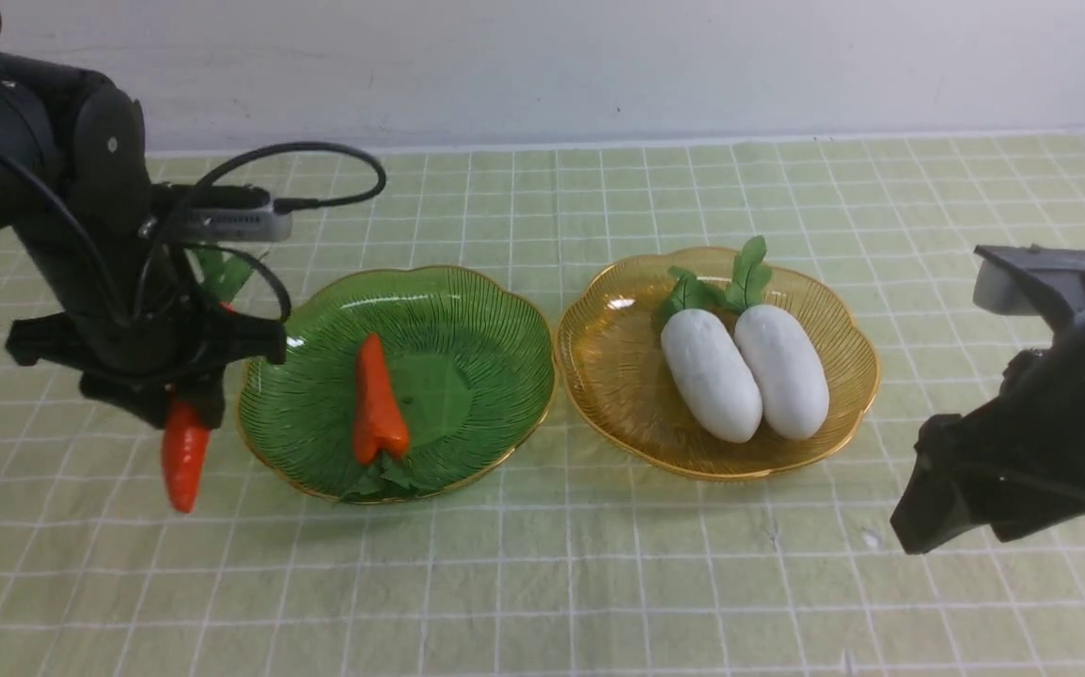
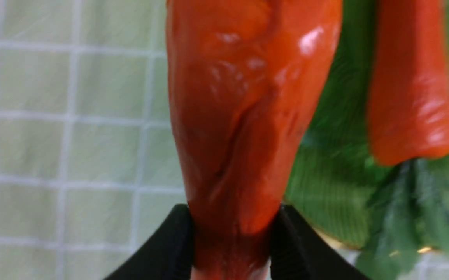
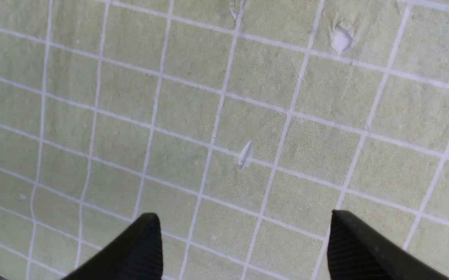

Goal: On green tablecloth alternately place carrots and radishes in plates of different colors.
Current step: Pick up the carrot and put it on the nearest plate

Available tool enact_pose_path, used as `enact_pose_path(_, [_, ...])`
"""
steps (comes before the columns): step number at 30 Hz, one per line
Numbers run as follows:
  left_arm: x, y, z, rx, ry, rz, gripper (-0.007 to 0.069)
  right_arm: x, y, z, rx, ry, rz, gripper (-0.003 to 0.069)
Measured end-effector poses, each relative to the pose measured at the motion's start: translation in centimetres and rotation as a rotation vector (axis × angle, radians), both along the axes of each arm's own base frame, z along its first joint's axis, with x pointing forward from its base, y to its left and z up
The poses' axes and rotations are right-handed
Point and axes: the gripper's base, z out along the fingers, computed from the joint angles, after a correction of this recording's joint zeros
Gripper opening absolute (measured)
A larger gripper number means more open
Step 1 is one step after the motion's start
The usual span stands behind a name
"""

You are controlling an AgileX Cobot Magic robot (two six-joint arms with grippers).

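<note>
While the left claw pinches the carrot around its middle, clear the rim of the green plate on its right, lower, then release.

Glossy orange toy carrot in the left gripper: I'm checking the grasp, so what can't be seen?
Front view: the left gripper covers the middle of the glossy orange toy carrot.
Left wrist view: its leaf end is cut by the top edge, tip by the bottom edge.
</note>
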Motion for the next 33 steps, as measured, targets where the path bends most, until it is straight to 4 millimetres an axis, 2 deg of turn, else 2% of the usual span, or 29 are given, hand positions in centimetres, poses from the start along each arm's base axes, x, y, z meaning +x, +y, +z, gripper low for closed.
enact_pose_path(9, [2.2,-1.3,-2.4,-0.095,-0.030,0.021,0.0242,0.2,-0.4,-0.2,-0.048,-0.036,0.032,0.0496])
enact_pose_path(11, [2.6,-1.5,-2.9,-0.112,-0.043,0.026,0.0321,0.0,-0.6,-0.4,-0.069,-0.016,0.045,0.0435])
enact_pose_path(14, [2.7,-1.7,-2.9,-0.124,-0.047,0.030,0.0385,-0.1,-0.6,-0.3,-0.077,-0.022,0.048,0.0379])
enact_pose_path(16, [2.6,-1.7,-2.9,-0.128,-0.047,0.030,0.0470,-0.5,-0.8,0.3,-0.078,-0.046,0.048,0.0290])
enact_pose_path(18, [2.6,-1.8,-2.9,-0.129,-0.047,0.030,0.0498,-0.8,-0.9,0.9,-0.082,-0.068,0.049,0.0245])
enact_pose_path(20, [2.6,-1.8,-2.9,-0.128,-0.045,0.030,0.0532,-1.9,-1.1,2.6,-0.078,-0.135,0.048,0.0161])
enact_pose_path(24, [2.6,-1.8,-2.9,-0.127,-0.038,0.029,0.0541,-5.1,-1.7,6.2,-0.055,-0.286,0.042,0.0052])
enact_pose_path(25, [2.6,-1.8,-2.9,-0.127,-0.037,0.029,0.0541,-5.5,-1.8,6.7,-0.052,-0.305,0.041,0.0044])
enact_pose_path(27, [2.5,-1.8,-3.0,-0.125,-0.027,0.027,0.0541,-8.3,-2.2,9.0,-0.034,-0.419,0.036,0.0010])
enact_pose_path(28, [2.3,-1.7,-3.0,-0.123,-0.013,0.027,0.0541,-10.5,-2.6,10.5,-0.022,-0.502,0.033,0.0000])
enact_pose_path(30, [2.2,-1.7,-3.0,-0.120,0.006,0.027,0.0541,-12.6,-3.0,11.6,-0.007,-0.602,0.025,-0.0004])
enact_pose_path(31, [2.2,-1.7,-3.0,-0.120,0.006,0.027,0.0541,-12.8,-3.1,11.8,-0.005,-0.616,0.023,-0.0004])
enact_pose_path(33, [1.9,-1.7,-3.1,-0.115,0.035,0.026,0.0541,-15.8,-3.7,12.8,0.023,-0.801,-0.004,-0.0006])
